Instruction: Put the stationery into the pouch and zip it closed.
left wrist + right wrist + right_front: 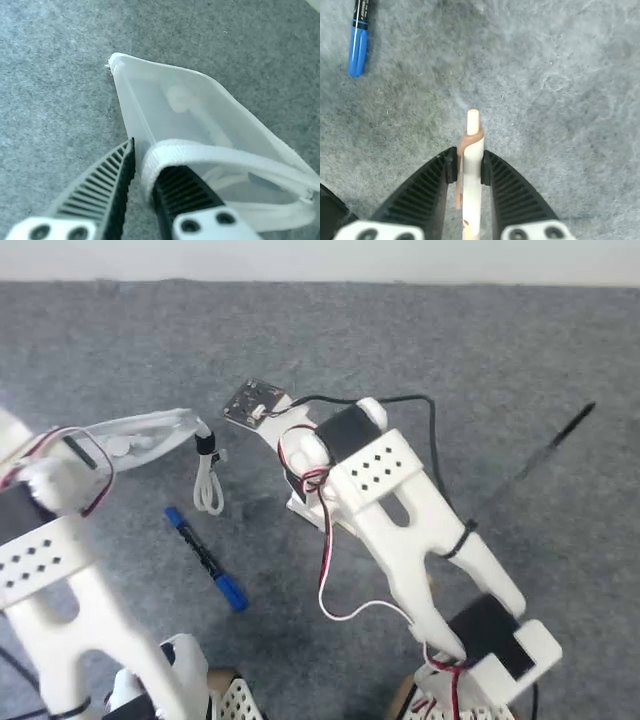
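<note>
While my right claw [469, 156] is clamping the cream pen [473, 175] above the table [570, 75], my left claw [145, 160] is pinching the white pouch [200, 115] by its rim. I am judging the pen should be going in end-first, well inside, before I am letting go.

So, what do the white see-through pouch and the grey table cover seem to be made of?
The white see-through pouch looks like frosted plastic or fine mesh: items inside show as blurred shapes, and its rim is a woven band. The grey table cover looks like matte felt or short carpet, with a fuzzy mottled grain.
</note>
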Robot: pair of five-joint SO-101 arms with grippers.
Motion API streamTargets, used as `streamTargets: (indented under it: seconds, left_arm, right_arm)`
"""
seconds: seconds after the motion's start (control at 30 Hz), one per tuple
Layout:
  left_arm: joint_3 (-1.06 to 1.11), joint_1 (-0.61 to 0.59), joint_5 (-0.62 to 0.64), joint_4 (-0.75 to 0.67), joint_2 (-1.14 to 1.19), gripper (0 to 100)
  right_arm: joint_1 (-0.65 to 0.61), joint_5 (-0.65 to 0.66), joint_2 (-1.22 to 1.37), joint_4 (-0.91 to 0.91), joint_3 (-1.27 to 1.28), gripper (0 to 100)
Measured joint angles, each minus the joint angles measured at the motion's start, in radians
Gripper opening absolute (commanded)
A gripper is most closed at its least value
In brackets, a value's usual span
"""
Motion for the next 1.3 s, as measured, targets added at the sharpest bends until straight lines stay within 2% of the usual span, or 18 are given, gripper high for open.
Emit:
streamTargets:
  seconds: [0.7,0.97,1.3]
  left_arm:
    - [0.0,0.006,0.003,0.0,0.0,1]
    - [0.0,0.005,0.003,0.0,0.0,1]
    - [0.0,0.005,0.003,0.0,0.0,1]
  right_arm:
    - [-0.003,0.0,-0.4,0.0,0.052,0.7]
    - [-0.112,0.0,-0.532,-0.017,0.052,0.7]
    - [-0.155,0.0,-0.641,-0.155,0.052,0.7]
